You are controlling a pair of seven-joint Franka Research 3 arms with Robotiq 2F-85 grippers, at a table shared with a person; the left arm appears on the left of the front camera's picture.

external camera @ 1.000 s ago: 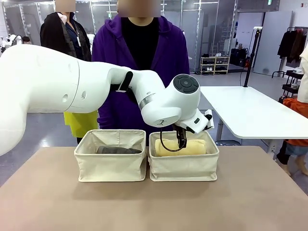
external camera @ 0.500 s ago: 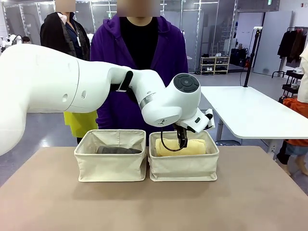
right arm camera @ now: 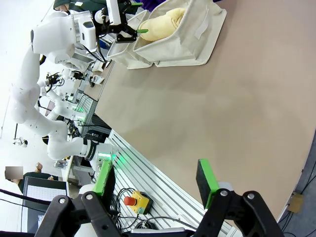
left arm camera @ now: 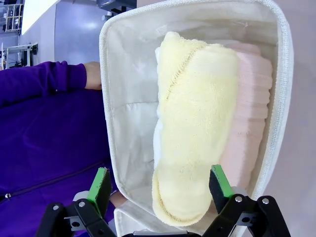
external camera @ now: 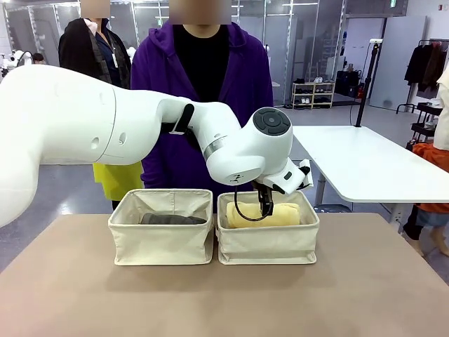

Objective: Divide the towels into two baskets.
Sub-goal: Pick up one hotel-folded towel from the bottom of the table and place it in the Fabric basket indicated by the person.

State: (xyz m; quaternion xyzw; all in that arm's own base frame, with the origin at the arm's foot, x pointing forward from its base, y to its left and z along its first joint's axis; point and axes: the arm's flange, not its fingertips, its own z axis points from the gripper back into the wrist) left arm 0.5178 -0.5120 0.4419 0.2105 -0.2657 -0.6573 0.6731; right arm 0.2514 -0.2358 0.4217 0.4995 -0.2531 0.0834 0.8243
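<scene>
Two cream canvas baskets stand side by side at the table's far side. The left basket (external camera: 161,242) holds a dark grey towel (external camera: 172,219). In the right basket (external camera: 266,246) (left arm camera: 284,74) a pale yellow towel (external camera: 280,214) (left arm camera: 197,123) lies on top, with a pale pink towel (left arm camera: 249,113) beside it and a strip of white towel (left arm camera: 157,140) under its other edge. My left gripper (external camera: 265,203) (left arm camera: 159,185) hangs open just above one end of the yellow towel, touching nothing. My right gripper (right arm camera: 154,180) is open and empty, off the table's near edge.
A person in a purple top stands right behind the baskets, one hand (left arm camera: 94,74) by the right basket's far wall. The brown table (external camera: 224,302) has free room in front of the baskets. My left arm (external camera: 140,126) spans above the left basket.
</scene>
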